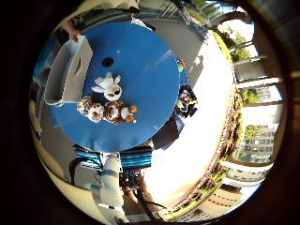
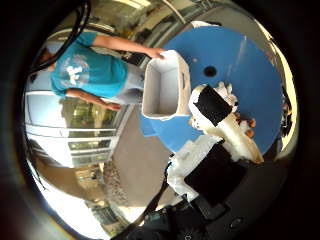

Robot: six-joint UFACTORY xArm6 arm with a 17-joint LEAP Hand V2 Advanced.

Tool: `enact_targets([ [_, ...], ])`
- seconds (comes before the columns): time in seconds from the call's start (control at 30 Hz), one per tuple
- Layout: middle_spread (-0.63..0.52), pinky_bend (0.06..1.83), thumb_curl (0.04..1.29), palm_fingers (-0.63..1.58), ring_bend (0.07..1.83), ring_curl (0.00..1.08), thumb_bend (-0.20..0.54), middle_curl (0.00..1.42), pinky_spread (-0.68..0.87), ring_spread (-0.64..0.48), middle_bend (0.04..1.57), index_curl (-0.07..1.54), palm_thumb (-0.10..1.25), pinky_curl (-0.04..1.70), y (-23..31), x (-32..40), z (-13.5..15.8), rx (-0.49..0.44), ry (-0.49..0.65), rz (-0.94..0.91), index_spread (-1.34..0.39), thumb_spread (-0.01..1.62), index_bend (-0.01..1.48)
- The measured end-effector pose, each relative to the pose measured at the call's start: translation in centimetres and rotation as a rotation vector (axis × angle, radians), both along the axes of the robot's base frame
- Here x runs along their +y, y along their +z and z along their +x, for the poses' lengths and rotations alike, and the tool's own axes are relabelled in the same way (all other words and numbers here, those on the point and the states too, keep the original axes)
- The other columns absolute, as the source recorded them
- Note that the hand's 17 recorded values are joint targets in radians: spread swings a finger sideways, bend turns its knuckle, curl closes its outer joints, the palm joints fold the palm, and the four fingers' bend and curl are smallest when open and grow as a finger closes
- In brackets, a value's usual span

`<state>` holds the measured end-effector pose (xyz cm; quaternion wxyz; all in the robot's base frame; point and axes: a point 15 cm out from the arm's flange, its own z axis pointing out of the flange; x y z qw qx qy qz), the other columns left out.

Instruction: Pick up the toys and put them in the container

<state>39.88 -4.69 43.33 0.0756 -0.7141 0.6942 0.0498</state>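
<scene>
Three plush toys lie together on the round blue table [image 1: 145,70]: a white one [image 1: 108,86], a spotted one [image 1: 91,108] and an orange striped one [image 1: 118,112]. The white rectangular container [image 2: 164,85] stands empty at the table's edge, just beside the toys. My hand [image 2: 220,145] hangs high above the table, far from the toys, holding nothing. One of its white and black fingers [image 2: 212,107] reaches out fairly straight and hides part of the toys in the thumb side view.
A person in a teal shirt stands by the table with one hand [image 2: 156,52] on the container's far rim. A dark hole [image 1: 108,61] marks the table's middle. A dark bag with colourful items [image 1: 185,101] sits beside the table, and a blue striped thing [image 1: 127,158] lies under its edge.
</scene>
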Motion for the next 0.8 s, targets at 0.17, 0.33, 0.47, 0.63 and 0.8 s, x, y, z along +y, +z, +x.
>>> enact_targets([
  [0.17,0.03,0.44,0.37,0.29,0.3,0.33,-0.034,0.31,0.42,0.28,0.18,0.3,0.54,0.22,-5.7,-1.8,2.5,0.141,-0.024,-0.044,-0.1,1.19,0.17],
  [0.33,0.03,0.43,0.37,0.27,0.31,0.33,-0.028,0.32,0.41,0.28,0.18,0.3,0.53,0.22,-10.0,-2.7,4.0,0.211,-0.026,-0.063,-0.07,1.19,0.16],
  [0.47,0.02,0.44,0.37,0.21,0.31,0.33,-0.028,0.33,0.4,0.26,0.18,0.28,0.52,0.22,-12.3,-5.7,3.0,0.25,-0.021,-0.127,-0.07,1.19,0.13],
  [0.63,0.02,0.44,0.36,0.16,0.31,0.33,-0.029,0.33,0.38,0.25,0.19,0.26,0.51,0.22,-19.1,-6.9,-2.4,0.389,0.073,-0.13,-0.09,1.18,0.14],
  [0.8,0.02,0.45,0.35,0.14,0.31,0.33,-0.026,0.34,0.37,0.24,0.18,0.25,0.52,0.23,-23.2,-8.2,-6.8,0.411,0.142,-0.158,-0.1,1.17,0.15],
])
